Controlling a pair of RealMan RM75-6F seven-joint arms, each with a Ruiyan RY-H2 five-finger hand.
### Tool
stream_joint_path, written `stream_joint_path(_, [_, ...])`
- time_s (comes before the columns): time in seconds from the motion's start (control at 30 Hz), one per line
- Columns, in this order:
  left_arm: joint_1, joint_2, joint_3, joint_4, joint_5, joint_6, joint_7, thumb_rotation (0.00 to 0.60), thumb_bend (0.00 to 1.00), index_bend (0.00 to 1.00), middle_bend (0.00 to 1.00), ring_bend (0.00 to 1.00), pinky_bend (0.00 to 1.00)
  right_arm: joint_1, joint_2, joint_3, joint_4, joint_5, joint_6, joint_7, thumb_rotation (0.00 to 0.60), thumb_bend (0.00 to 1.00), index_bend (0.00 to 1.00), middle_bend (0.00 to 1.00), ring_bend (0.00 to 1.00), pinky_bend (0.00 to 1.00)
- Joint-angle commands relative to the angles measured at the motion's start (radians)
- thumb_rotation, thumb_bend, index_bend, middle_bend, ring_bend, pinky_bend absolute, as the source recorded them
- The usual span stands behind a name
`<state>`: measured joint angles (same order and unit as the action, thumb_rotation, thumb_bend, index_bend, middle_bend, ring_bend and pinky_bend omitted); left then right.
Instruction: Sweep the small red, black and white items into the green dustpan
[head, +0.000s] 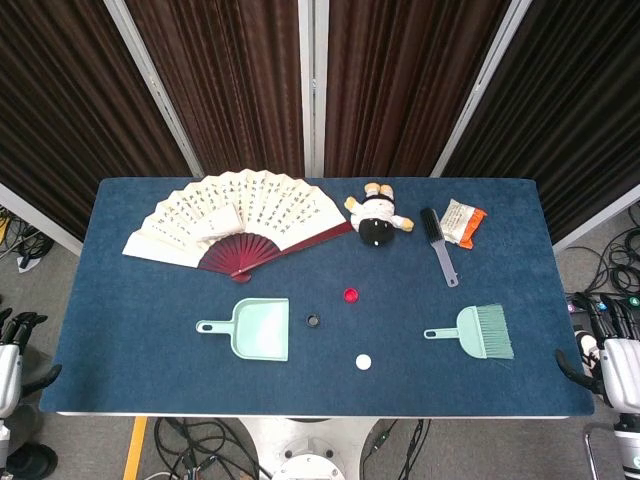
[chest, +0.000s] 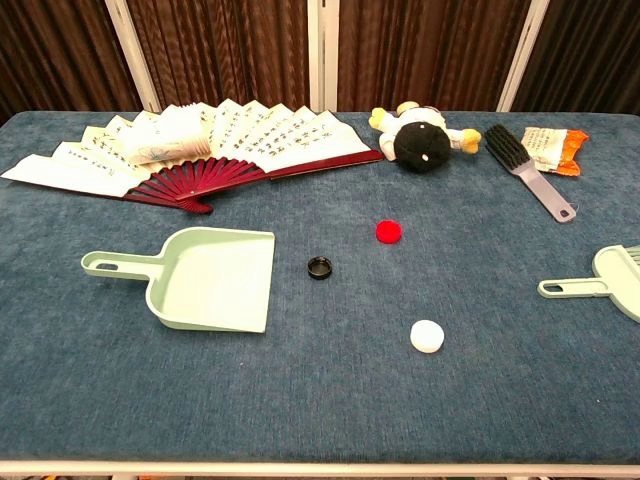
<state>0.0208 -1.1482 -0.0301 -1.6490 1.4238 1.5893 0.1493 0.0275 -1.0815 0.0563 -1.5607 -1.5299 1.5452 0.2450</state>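
The green dustpan (head: 258, 329) (chest: 212, 279) lies left of centre on the blue table, mouth to the right. A black cap (head: 313, 321) (chest: 320, 267) sits just off its mouth. A red cap (head: 350, 295) (chest: 389, 231) lies further right and back, and a white cap (head: 363, 362) (chest: 426, 336) nearer the front. The small green brush (head: 482, 332) (chest: 603, 277) rests at the right. My left hand (head: 20, 328) hangs off the table's left edge and my right hand (head: 583, 358) off its right edge. Both hold nothing, with fingers apart. Neither shows in the chest view.
An open paper fan (head: 235, 220) (chest: 200, 150) spreads across the back left. A plush toy (head: 378, 218) (chest: 420, 140), a black brush with a grey handle (head: 438, 245) (chest: 525, 170) and an orange snack packet (head: 463, 222) (chest: 552, 148) lie at the back right.
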Motion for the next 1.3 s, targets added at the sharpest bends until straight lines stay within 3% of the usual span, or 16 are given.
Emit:
stream_joint_path(0.03, [0.002, -0.002, -0.001, 0.001, 0.002, 0.003, 0.0, 0.6, 0.14, 0.26, 0.22, 0.09, 0.14, 0.0, -0.001, -0.001, 0.004, -0.007, 0.003, 0.004, 0.6, 0.22, 0.07, 0.2, 0.0, 0.0])
stream_joint_path(0.37, [-0.031, 0.0, -0.02, 0.0, 0.017, -0.03, 0.016, 0.6, 0.14, 0.26, 0.22, 0.09, 0.14, 0.021, -0.003, 0.004, 0.008, -0.025, -0.012, 0.001, 0.6, 0.22, 0.07, 0.2, 0.0, 0.0])
stream_joint_path(0.5, [-0.076, 0.009, -0.037, -0.006, 0.022, -0.081, 0.041, 0.6, 0.14, 0.26, 0.22, 0.09, 0.14, 0.053, 0.0, -0.006, -0.005, -0.034, -0.073, -0.037, 0.6, 0.22, 0.07, 0.2, 0.0, 0.0])
stream_joint_path(0.73, [-0.126, 0.004, -0.055, -0.014, 0.019, -0.136, 0.055, 0.6, 0.14, 0.26, 0.22, 0.09, 0.14, 0.192, -0.015, -0.016, -0.042, -0.012, -0.333, -0.218, 0.6, 0.22, 0.14, 0.25, 0.0, 0.0])
stream_joint_path(0.83, [-0.13, -0.001, -0.054, -0.009, 0.01, -0.146, 0.054, 0.6, 0.14, 0.26, 0.22, 0.09, 0.14, 0.264, -0.048, -0.001, -0.034, 0.028, -0.444, -0.37, 0.6, 0.15, 0.18, 0.27, 0.0, 0.0])
stream_joint_path(1.07, [-0.125, -0.012, -0.046, 0.005, -0.016, -0.155, 0.041, 0.6, 0.14, 0.26, 0.22, 0.09, 0.14, 0.354, -0.182, 0.021, 0.028, 0.105, -0.533, -0.707, 0.6, 0.13, 0.28, 0.32, 0.02, 0.02])
stream_joint_path(1.3, [-0.124, -0.021, -0.04, 0.022, -0.037, -0.17, 0.023, 0.6, 0.14, 0.26, 0.22, 0.09, 0.14, 0.384, -0.313, 0.013, 0.108, 0.164, -0.548, -0.845, 0.6, 0.16, 0.32, 0.33, 0.03, 0.03])
